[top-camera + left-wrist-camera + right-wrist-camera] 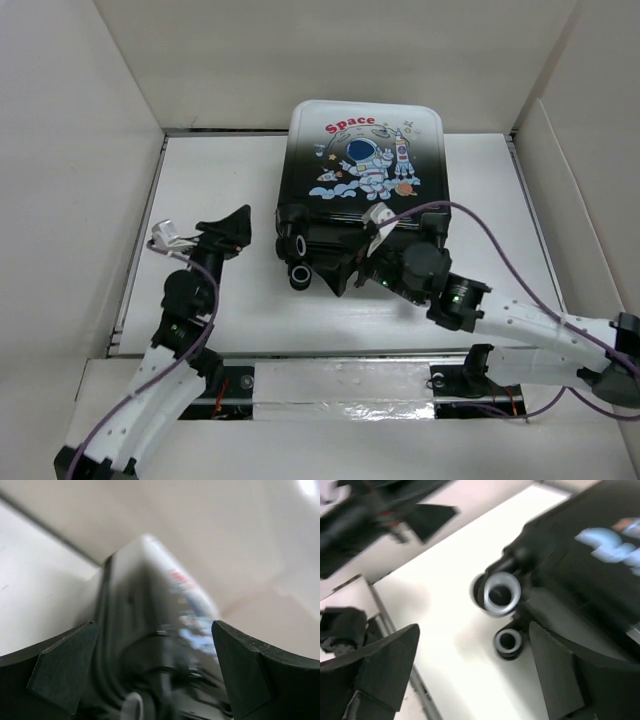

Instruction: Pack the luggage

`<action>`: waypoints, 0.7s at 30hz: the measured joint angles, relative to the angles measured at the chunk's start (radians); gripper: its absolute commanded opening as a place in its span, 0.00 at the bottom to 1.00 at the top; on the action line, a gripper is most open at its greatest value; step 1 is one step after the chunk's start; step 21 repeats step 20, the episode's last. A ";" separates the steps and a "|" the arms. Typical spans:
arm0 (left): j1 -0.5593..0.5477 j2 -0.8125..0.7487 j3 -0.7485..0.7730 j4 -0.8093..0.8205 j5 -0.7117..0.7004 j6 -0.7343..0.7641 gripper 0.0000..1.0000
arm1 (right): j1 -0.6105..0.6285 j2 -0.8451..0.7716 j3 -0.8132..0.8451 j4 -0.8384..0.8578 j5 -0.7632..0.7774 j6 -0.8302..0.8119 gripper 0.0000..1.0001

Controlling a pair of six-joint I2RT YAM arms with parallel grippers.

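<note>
The luggage (365,160) lies flat and closed at the table's back centre, astronaut print facing up, with its wheels (298,262) at the near left corner. My left gripper (232,232) stands open just left of that corner. The left wrist view is blurred: the suitcase (150,605) lies ahead of the spread fingers (65,665), with nothing between them. My right gripper (352,262) is open at the suitcase's near edge. In the right wrist view two grey-rimmed wheels (499,594) and the black shell (580,565) lie just beyond its spread fingertips (560,675), over the white table.
White walls (90,150) box in the table (210,170) on three sides. A purple cable (500,245) loops from the right arm over the table's right part. A foil-taped strip (340,385) runs along the near edge between the arm bases.
</note>
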 measured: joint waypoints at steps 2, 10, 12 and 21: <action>-0.003 -0.129 0.033 -0.063 0.045 -0.002 0.99 | 0.001 -0.066 0.057 -0.095 0.061 -0.014 1.00; -0.003 -0.243 0.293 -0.369 0.178 0.073 0.99 | 0.001 -0.444 0.147 -0.320 0.396 -0.050 1.00; -0.003 -0.243 0.340 -0.438 0.177 0.109 0.99 | 0.001 -0.549 0.144 -0.349 0.494 -0.051 1.00; -0.002 -0.243 0.381 -0.578 0.158 0.213 0.99 | 0.000 -0.809 0.064 -0.435 0.778 -0.036 1.00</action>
